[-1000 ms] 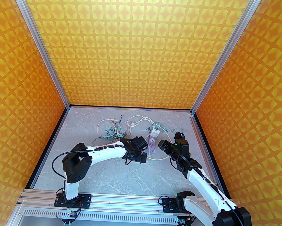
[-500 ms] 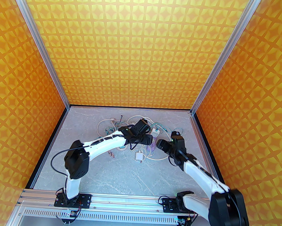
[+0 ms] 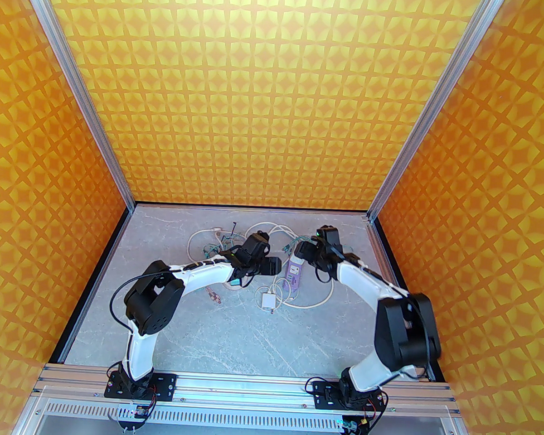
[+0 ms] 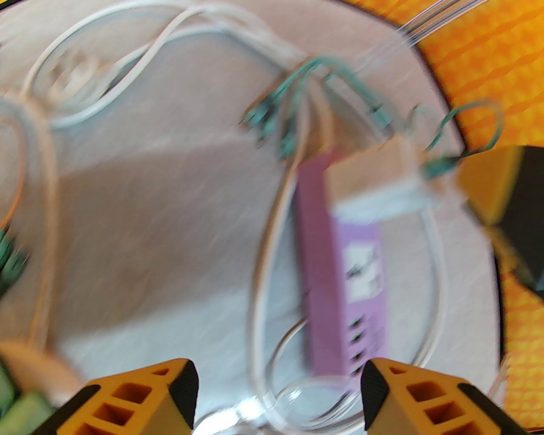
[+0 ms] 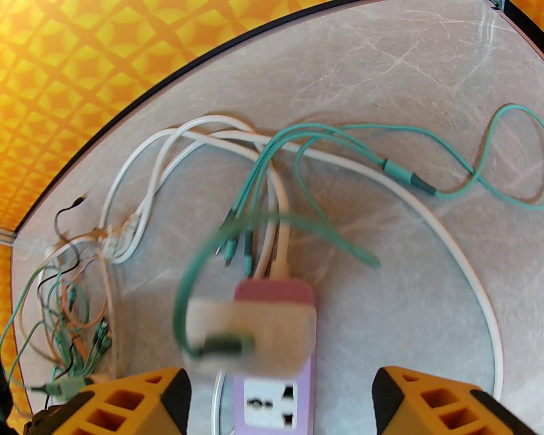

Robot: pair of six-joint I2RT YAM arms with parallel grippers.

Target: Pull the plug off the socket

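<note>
Right wrist view: we see the white plug [image 5: 250,335] seated at the 12 o'clock end of the purple power strip [image 5: 276,403]. The right gripper [image 5: 282,382] and left gripper [image 4: 278,378] are both spread, gripping nothing. We judge the pull is not yet begun.

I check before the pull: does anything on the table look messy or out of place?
Yes. A white cable and a teal cable lie tangled around the strip, near the plug; they could snag. A loose charger lies nearby.
</note>
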